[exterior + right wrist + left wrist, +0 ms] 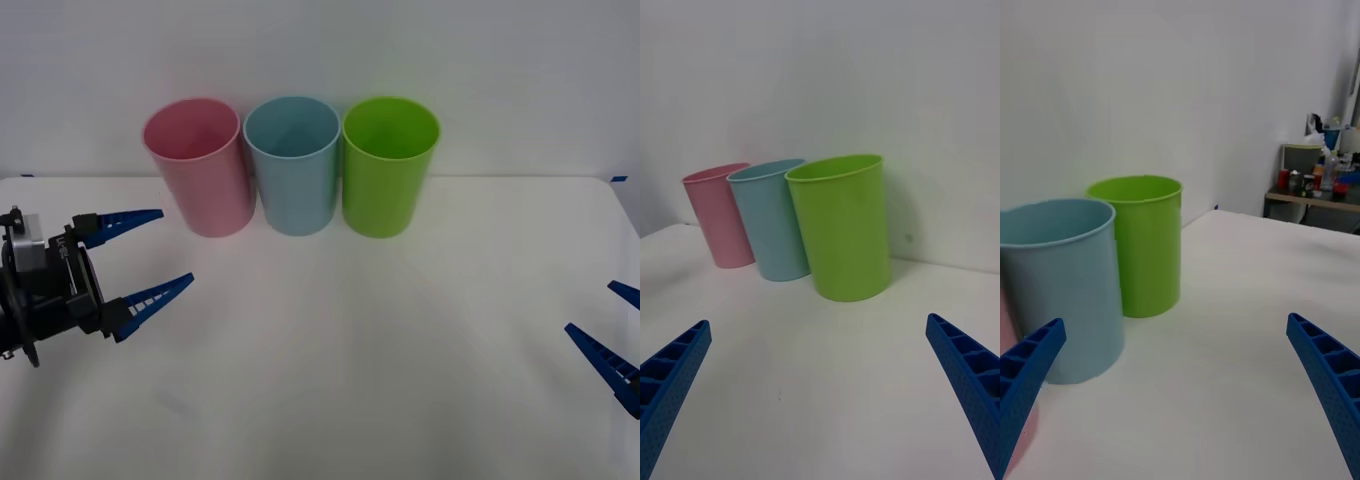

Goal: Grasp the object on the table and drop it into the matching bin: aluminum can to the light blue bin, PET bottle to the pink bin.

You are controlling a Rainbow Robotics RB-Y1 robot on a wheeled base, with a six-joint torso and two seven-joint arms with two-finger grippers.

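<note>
The wide white desk [330, 380] bears no can; both hands, left [140, 255] and right [615, 335], hang wide and hold nothing; the tall light blue plastic bin [292, 165] stands between its neighbours; the drop looks done, or no object is set out yet.

My table [330, 350] is plain white with no pattern, and the wall behind it is an unmarked white-grey. Three bins stand in a row, each a single solid colour: the pink bin [197, 165], the light blue bin [293, 163] and a lime green bin [389, 163]. My left gripper [150, 258] has blue fingers with a ribbed pattern showing pale gaps, mounted on a black and grey wrist body. My right gripper [618, 335] has the same blue ribbed fingers [970, 375].
</note>
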